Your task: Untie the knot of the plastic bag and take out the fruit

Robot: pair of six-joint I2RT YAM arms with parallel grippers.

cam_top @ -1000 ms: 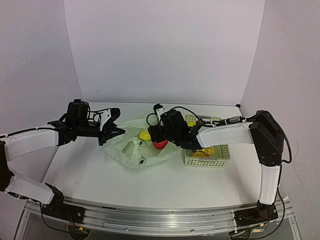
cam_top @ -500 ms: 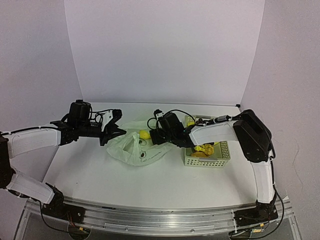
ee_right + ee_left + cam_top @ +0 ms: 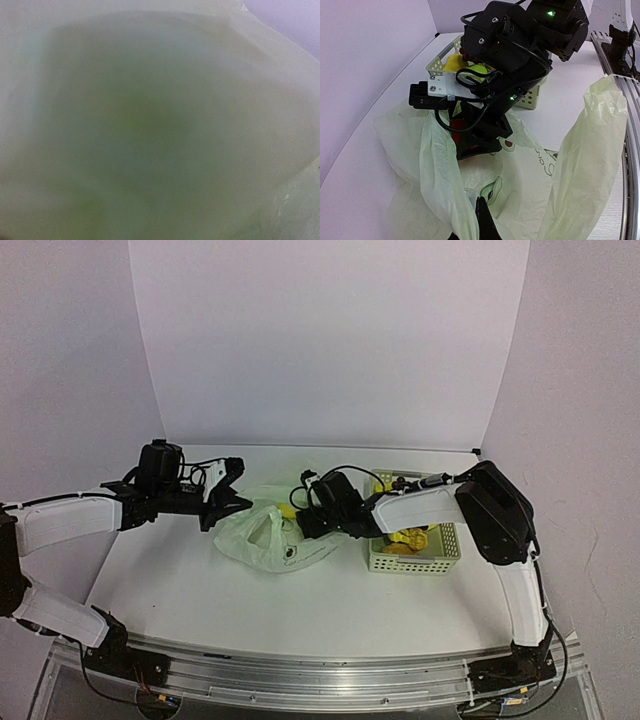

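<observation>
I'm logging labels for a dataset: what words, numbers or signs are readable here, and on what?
No text is readable.
Thin translucent pale green plastic bag: dark green print, too creased and small to read.
Right wrist view: fully blurred, nothing legible.

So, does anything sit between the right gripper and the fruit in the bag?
Possibly the bag itself: the right gripper is in its open mouth beside a red fruit, but its wrist camera shows only blurred green plastic, so film may lie across the jaws.
</observation>
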